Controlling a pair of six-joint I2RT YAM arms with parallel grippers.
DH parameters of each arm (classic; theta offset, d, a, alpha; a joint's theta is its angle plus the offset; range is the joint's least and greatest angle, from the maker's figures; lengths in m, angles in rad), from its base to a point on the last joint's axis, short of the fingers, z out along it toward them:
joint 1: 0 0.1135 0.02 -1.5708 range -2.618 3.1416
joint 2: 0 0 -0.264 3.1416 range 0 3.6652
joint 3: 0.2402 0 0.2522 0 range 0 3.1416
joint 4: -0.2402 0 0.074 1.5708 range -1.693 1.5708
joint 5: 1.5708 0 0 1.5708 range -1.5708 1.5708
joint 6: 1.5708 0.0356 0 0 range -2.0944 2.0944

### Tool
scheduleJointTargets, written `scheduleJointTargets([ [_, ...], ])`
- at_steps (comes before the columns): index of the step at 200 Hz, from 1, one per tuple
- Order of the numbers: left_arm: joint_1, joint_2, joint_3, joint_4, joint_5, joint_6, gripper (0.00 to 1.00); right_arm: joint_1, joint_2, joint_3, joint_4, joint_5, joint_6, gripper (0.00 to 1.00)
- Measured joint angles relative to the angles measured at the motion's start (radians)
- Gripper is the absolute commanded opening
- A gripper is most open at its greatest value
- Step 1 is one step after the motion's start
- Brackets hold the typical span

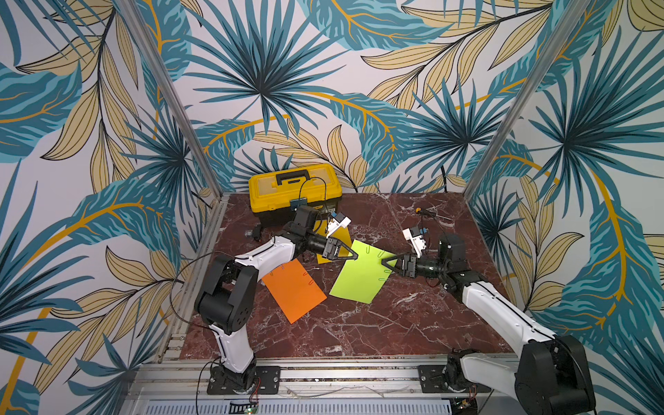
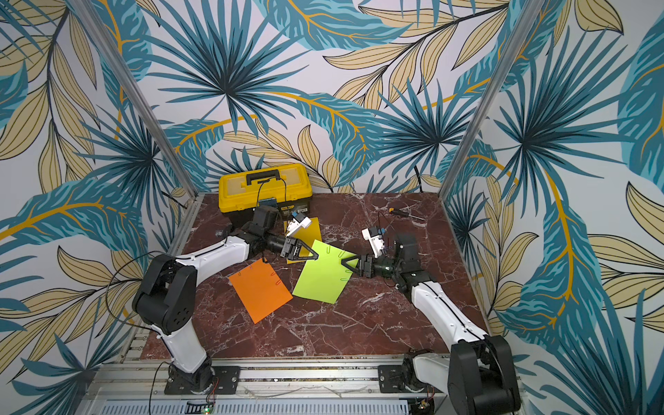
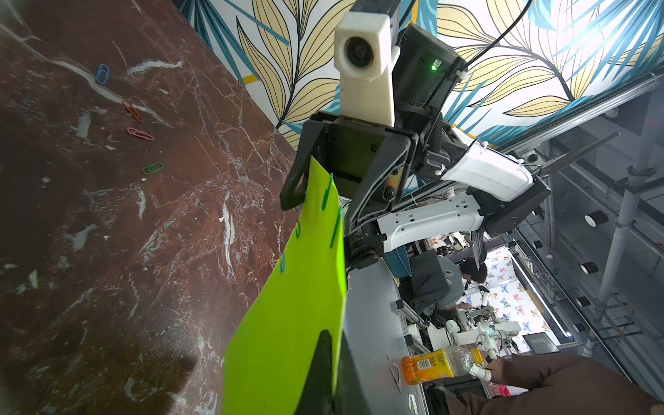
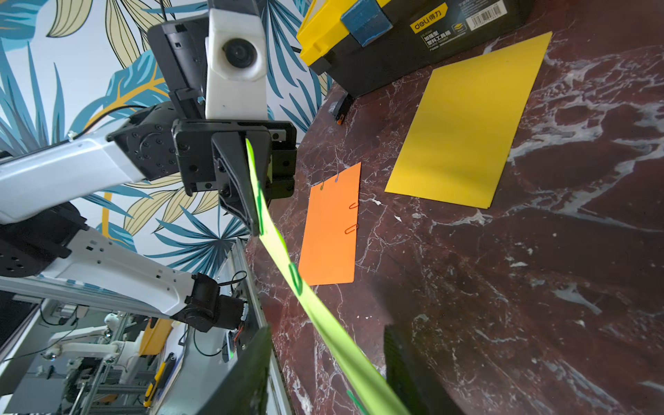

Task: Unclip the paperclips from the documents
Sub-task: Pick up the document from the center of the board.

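My left gripper (image 1: 355, 256) (image 3: 336, 359) is shut on one edge of the lime green document (image 1: 359, 278) (image 3: 287, 323), holding it tilted above the table. My right gripper (image 1: 384, 265) (image 4: 328, 332) straddles the opposite edge with its jaws apart, a gap showing on each side of the paper. Green paperclips (image 3: 327, 192) (image 4: 295, 278) and a blue one (image 3: 282, 262) sit on that sheet. The orange document (image 1: 294, 291) (image 4: 330, 233) lies flat with several paperclips (image 4: 351, 229) on its edges. The yellow document (image 1: 341, 239) (image 4: 463, 133) lies flat beyond it.
A yellow-and-black toolbox (image 1: 294, 187) stands at the back left, close to the yellow sheet. A small screwdriver (image 1: 425, 212) lies at the back right. Several loose paperclips (image 3: 140, 133) lie on the marble table (image 1: 359, 330).
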Motion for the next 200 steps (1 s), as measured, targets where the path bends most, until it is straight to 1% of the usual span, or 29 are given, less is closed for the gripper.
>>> scheduleJointTargets([
  [18,0.01,0.0,0.0,0.0,0.0,0.0,0.0,0.0,-0.015,0.0,0.0,-0.003,-0.002,0.38],
  [44,0.013,0.0,0.0,0.0,0.0,0.0,0.0,0.0,-0.021,0.0,-0.002,-0.006,0.0,0.22],
  [62,0.014,0.0,0.0,0.0,0.0,0.0,0.0,0.0,-0.021,0.0,-0.003,-0.006,0.001,0.15],
  [87,0.014,0.0,0.0,0.0,0.0,0.0,0.0,0.0,-0.021,0.0,-0.007,-0.006,-0.002,0.0],
  [113,0.014,0.0,0.0,0.0,0.0,0.0,0.0,0.0,-0.021,0.0,-0.013,-0.006,0.0,0.0],
  [141,0.01,0.0,0.0,0.0,0.001,-0.005,0.11,0.0,-0.02,0.0,-0.017,-0.006,0.0,0.0],
  [174,-0.01,0.0,0.001,0.0,0.001,-0.013,0.16,0.0,-0.013,0.001,-0.029,-0.006,0.0,0.0],
  [200,-0.037,0.0,0.017,0.0,0.0,-0.014,0.17,0.0,-0.008,0.008,-0.035,-0.006,-0.001,0.0],
])
